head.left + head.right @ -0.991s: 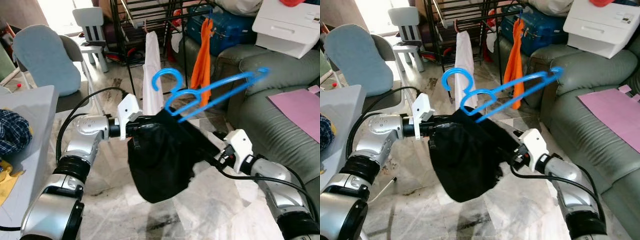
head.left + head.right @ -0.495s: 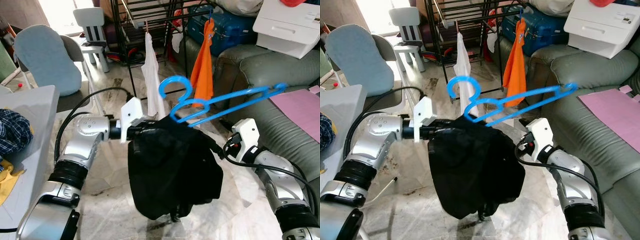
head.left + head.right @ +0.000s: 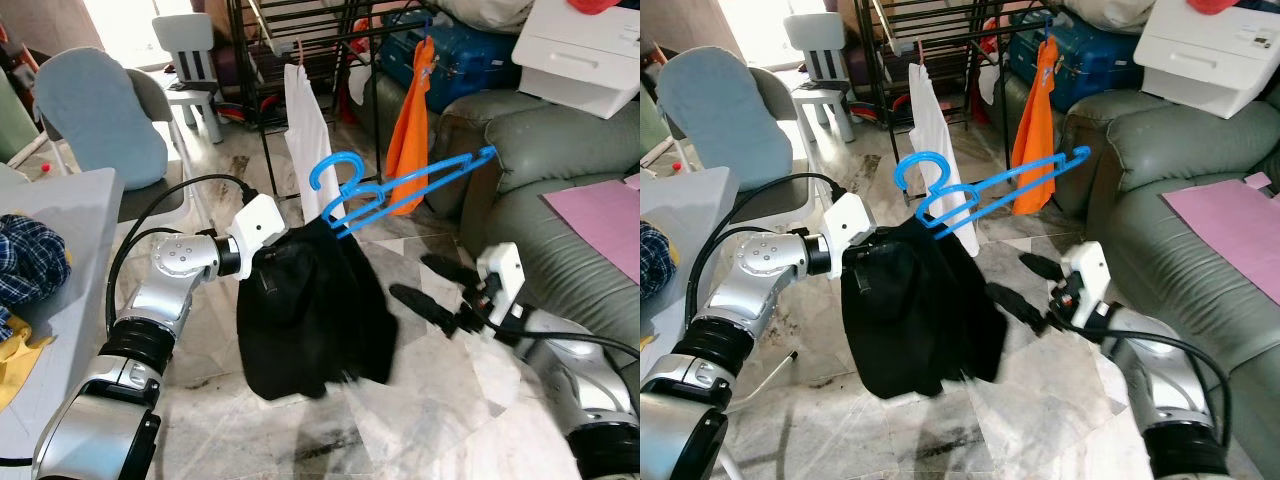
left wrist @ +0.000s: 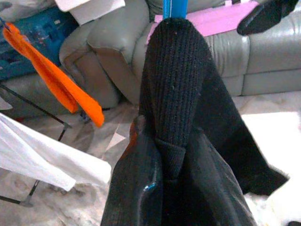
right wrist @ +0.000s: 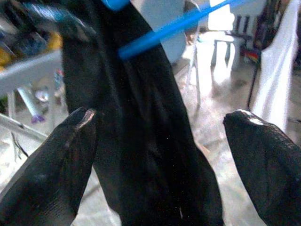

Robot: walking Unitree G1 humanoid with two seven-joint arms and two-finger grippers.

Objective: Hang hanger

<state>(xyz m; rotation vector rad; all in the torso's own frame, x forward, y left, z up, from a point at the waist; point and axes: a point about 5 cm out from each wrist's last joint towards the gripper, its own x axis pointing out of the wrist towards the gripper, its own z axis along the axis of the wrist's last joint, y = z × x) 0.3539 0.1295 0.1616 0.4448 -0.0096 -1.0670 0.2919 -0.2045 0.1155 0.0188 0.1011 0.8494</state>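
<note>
A blue plastic hanger [image 3: 402, 188] tilts up to the right, its hook [image 3: 333, 171] toward the drying rack [image 3: 300, 30]. A black garment [image 3: 310, 315] hangs from it in a bunched fold. My left gripper [image 3: 270, 262] is shut on the top of the garment just below the hanger's neck; the left wrist view shows black knit [image 4: 176, 84] pinched between the fingers [image 4: 140, 174]. My right gripper [image 3: 433, 287] stands open to the right of the garment, apart from it, with nothing between its fingers [image 5: 51, 169].
An orange cloth [image 3: 410, 130] and a white cloth [image 3: 300, 125] hang on the rack behind. A grey-green sofa [image 3: 540, 140] with a pink sheet [image 3: 600, 210] is on the right. A padded chair [image 3: 95, 120] and a table [image 3: 70, 250] with plaid fabric [image 3: 28, 255] stand left.
The right gripper has let go of the garment, opened and drawn back to the right. The garment now droops from the left gripper alone, and the hanger has swung left.
</note>
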